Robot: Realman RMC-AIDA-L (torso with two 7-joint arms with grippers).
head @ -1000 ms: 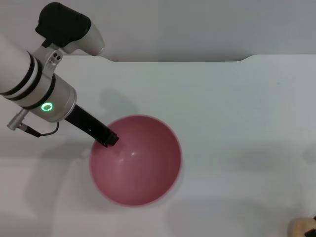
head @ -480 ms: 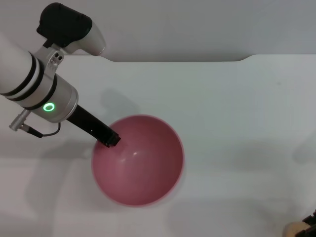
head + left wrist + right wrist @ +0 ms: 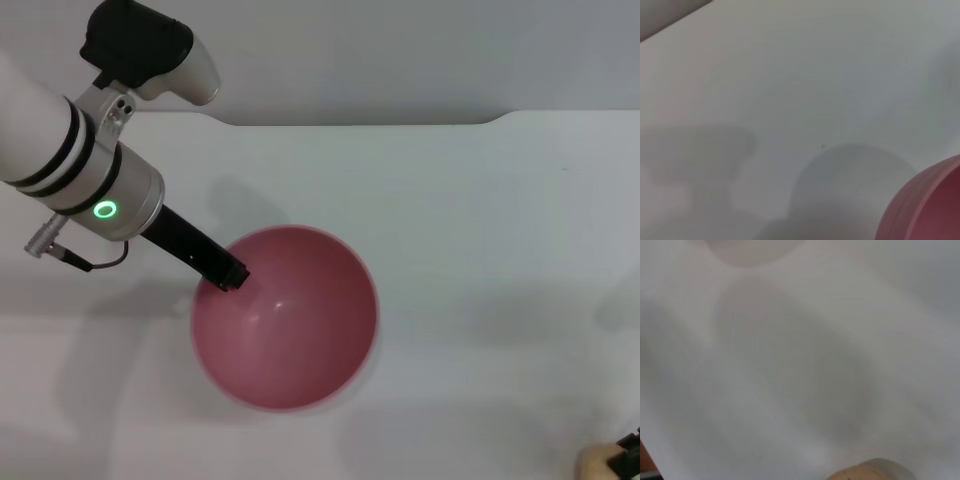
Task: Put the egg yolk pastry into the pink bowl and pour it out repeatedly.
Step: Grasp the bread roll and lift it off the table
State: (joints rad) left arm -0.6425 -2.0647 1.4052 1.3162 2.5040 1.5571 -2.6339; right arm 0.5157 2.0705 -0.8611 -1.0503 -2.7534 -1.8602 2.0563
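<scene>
The pink bowl (image 3: 290, 325) is in the middle of the white table, open side up, and nothing lies in it. My left gripper (image 3: 228, 274) comes in from the upper left and is shut on the bowl's far-left rim. The left wrist view shows only a part of the bowl's outer wall (image 3: 925, 205) beside its round shadow. At the bottom right corner of the head view, the egg yolk pastry (image 3: 598, 462) shows partly, a pale tan ball. My right gripper (image 3: 630, 448) is closing on it, mostly out of frame. The right wrist view catches the pastry's top (image 3: 870, 471).
The white table (image 3: 480, 220) stretches around the bowl, with its back edge and a notch (image 3: 500, 118) at the far side. The left arm's white forearm (image 3: 70, 160) reaches over the left of the table.
My left gripper and the pink bowl have shifted slightly right and toward the back. At the bottom right corner the pastry, with the right gripper, has edged a little left.
</scene>
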